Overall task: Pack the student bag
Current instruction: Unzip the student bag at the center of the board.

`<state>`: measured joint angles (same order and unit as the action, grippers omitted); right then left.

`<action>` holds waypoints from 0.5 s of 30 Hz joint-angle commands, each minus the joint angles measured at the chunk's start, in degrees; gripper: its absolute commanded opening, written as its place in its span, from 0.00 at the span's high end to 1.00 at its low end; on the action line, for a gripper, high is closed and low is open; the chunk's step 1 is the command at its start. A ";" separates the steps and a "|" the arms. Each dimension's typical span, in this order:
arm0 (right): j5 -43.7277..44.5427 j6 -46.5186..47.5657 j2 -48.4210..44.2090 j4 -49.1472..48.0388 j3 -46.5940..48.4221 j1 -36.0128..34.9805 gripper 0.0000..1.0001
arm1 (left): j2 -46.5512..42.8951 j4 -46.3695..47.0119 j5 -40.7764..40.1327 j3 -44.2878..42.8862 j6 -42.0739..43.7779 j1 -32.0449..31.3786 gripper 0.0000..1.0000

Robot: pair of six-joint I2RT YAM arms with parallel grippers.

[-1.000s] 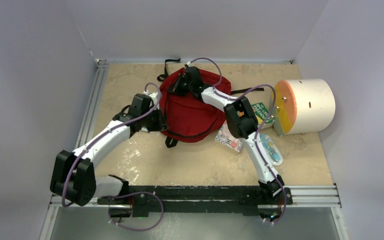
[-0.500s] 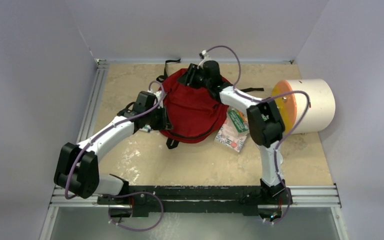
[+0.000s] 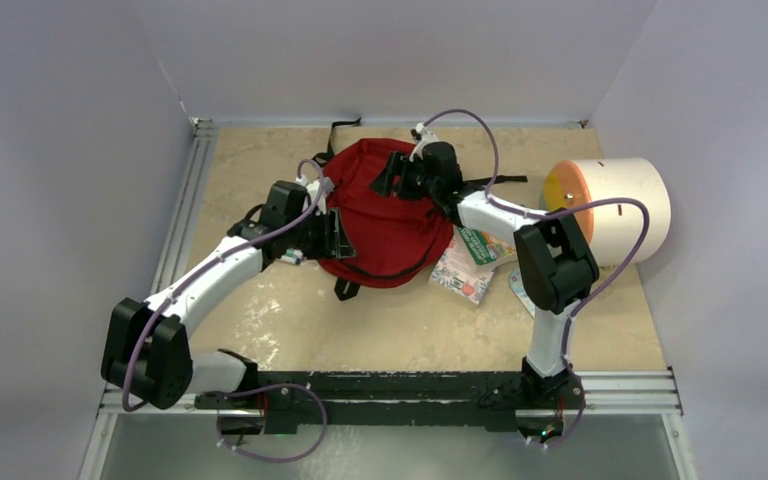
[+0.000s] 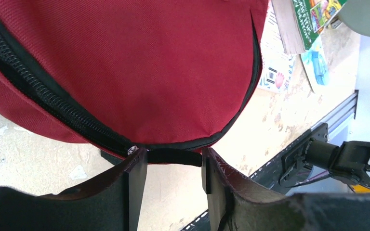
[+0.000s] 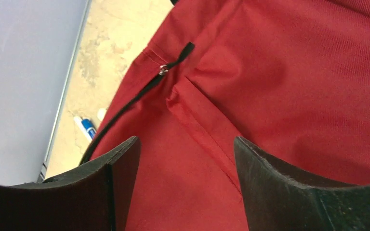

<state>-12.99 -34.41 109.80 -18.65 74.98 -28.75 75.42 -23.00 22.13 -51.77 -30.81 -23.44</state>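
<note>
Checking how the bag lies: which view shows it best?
Top external: nearly the whole student bag shows on the table. Left wrist shows only its zippered edge; right wrist, close fabric and a zipper pull.

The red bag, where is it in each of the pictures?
Top view: red bag lies mid-picture.
Left wrist: red bag fills the upper half.
Right wrist: red bag fills most of the picture.
Shared landmark: the beige table beside it.
</note>
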 commanded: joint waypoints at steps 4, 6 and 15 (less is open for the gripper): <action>2.58 5.48 -6.01 1.50 -2.21 0.10 0.31 | -2.56 0.94 2.41 -3.11 1.18 -0.39 0.54; 3.04 4.94 -8.81 0.01 -4.90 0.10 0.31 | -2.71 -0.24 1.11 -3.96 1.12 -0.38 0.54; 3.03 -1.91 -19.18 -0.37 -13.58 -0.27 0.33 | -4.82 -2.53 -1.92 -8.54 -0.20 0.71 0.46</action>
<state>-10.11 -32.67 95.35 -17.19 64.05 -28.75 73.06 -25.71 21.47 -55.90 -30.55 -23.29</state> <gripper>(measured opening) 0.682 0.531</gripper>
